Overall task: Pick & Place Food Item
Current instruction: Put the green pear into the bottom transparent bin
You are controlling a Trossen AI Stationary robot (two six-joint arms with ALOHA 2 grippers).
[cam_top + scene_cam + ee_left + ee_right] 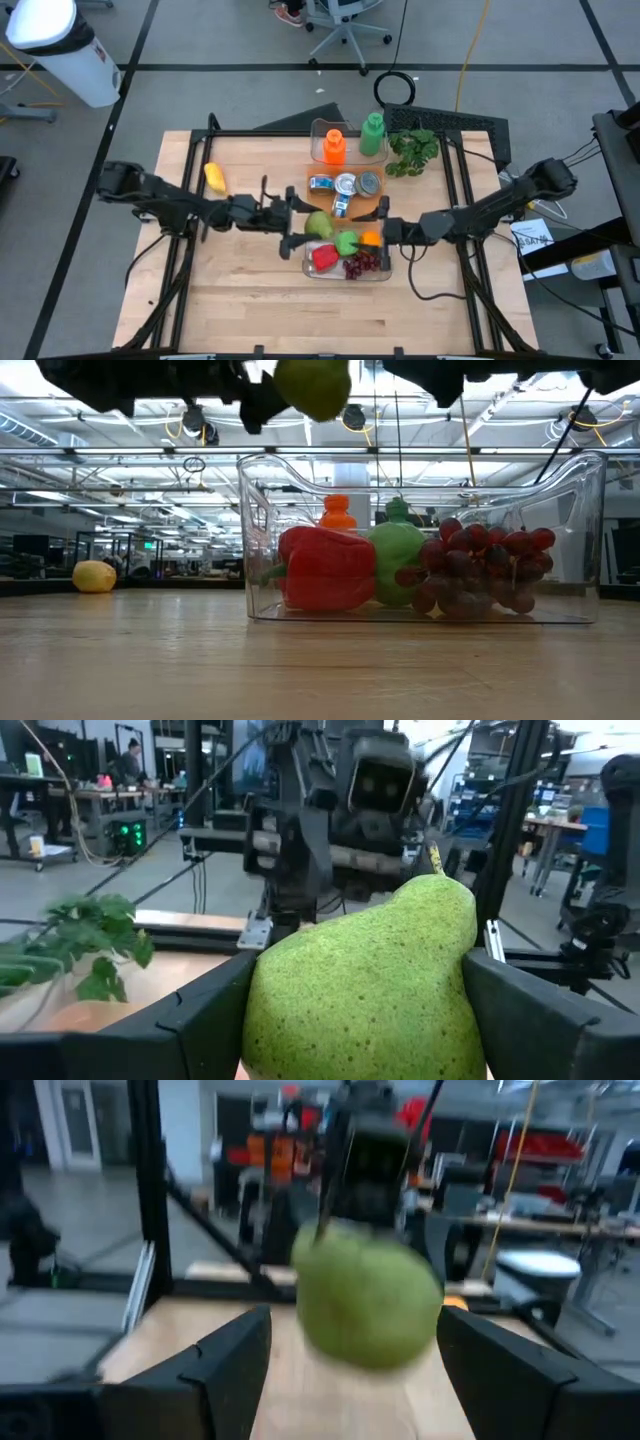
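Light wooden table top (pixel 250 290), framed by dark rails. At centre, just toward 6 o'clock, a clear plastic bin (pixel 346 272) resting flat on the boards. Directly beyond it toward 12 o'clock, a wooden tray (pixel 348 206), then a second clear bin (pixel 320 131) near the 12 o'clock edge. Toward 10 o'clock, a lemon (pixel 215 178) lying alone on the wood. Toward 1 o'clock, a leafy green sprig (pixel 412 152) beside the far bin.

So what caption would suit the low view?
Left tool holds a green pear above a clear plastic bin of produce.
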